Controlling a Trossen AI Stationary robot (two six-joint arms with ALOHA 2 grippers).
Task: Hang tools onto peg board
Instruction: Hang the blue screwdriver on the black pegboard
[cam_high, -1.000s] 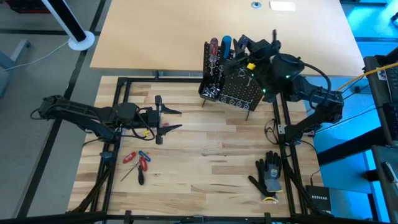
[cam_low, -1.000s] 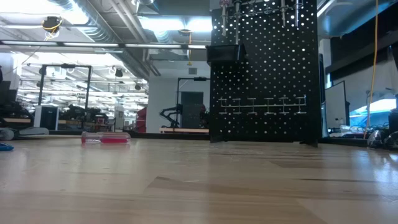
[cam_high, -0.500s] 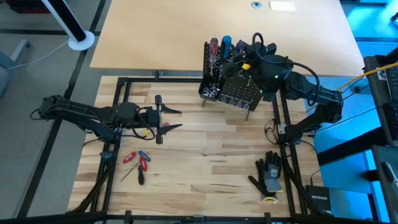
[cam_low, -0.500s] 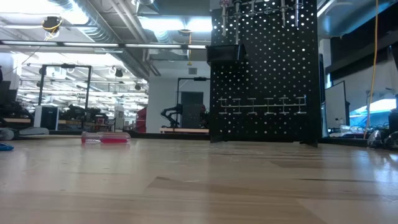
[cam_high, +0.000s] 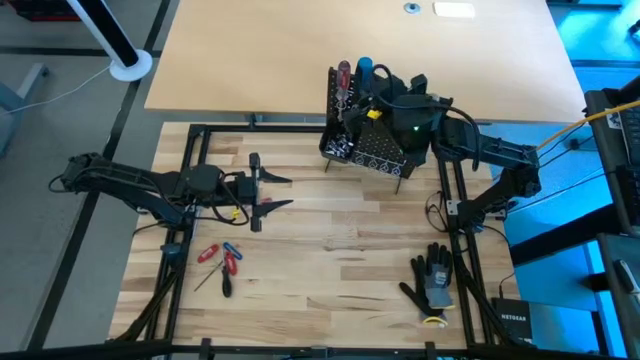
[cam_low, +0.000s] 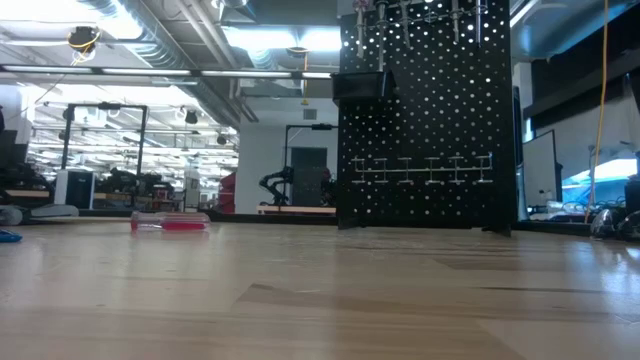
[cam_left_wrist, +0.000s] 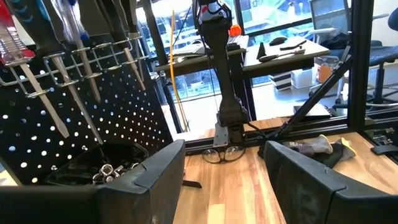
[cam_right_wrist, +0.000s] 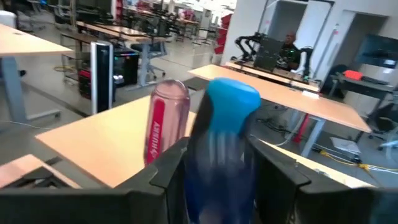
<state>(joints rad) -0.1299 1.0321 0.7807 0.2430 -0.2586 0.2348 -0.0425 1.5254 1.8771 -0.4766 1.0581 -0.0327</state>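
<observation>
In the upper centre of the high view, the right end effector (cam_high: 385, 95) has moved left along the top of the black perforated metal peg board (cam_high: 385, 150) to straddle, fingers slightly apart, a blue-handled screwdriver (cam_right_wrist: 227, 124) beside a red-handled one (cam_right_wrist: 165, 127), apparently releasing it, while the left end effector (cam_high: 275, 192) waits open over the pale wooden table (cam_high: 340, 260).

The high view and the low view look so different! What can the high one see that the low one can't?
Only the high view shows both arms: the left gripper open over the table, the right gripper at the top of the peg board. It also shows the work glove and the whole cluster of loose tools. Only the low view shows the room behind the board's upright front with its wire ring holders. Both show the peg board, the wooden tabletop, and tools hung along the board's top.
</observation>
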